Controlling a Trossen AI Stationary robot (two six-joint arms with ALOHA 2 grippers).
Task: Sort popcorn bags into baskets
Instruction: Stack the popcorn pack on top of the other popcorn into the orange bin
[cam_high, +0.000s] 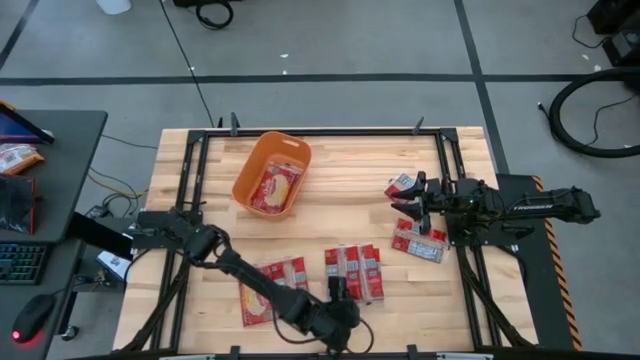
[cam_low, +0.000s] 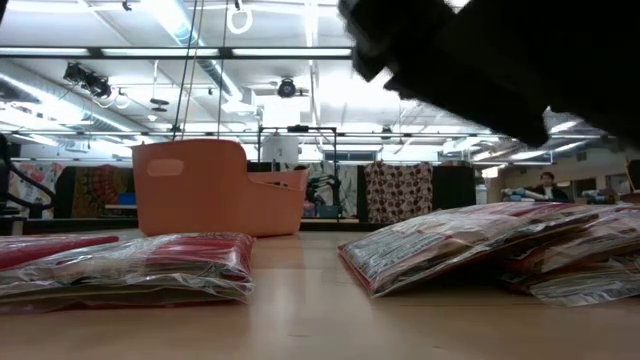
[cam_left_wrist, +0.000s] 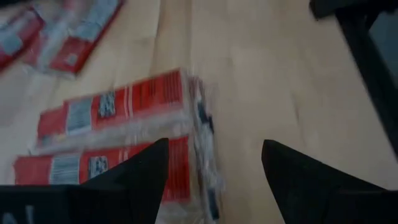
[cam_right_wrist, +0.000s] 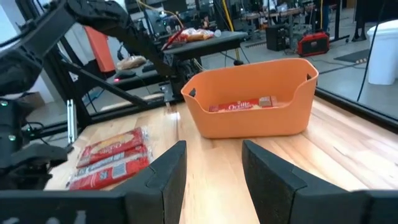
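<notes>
With the left pincer (cam_high: 340, 291) spread above the near popcorn bags (cam_high: 353, 272), we should straddle one bag's edge squarely before pinching.

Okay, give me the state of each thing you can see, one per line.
Tub: upright, packets inside.
Packet pile by the right arm: flat on the table.
Middle packets: flat, side by side.
Left end effector: open, empty, beside the middle packets.
Right end effector: open, empty.
</notes>
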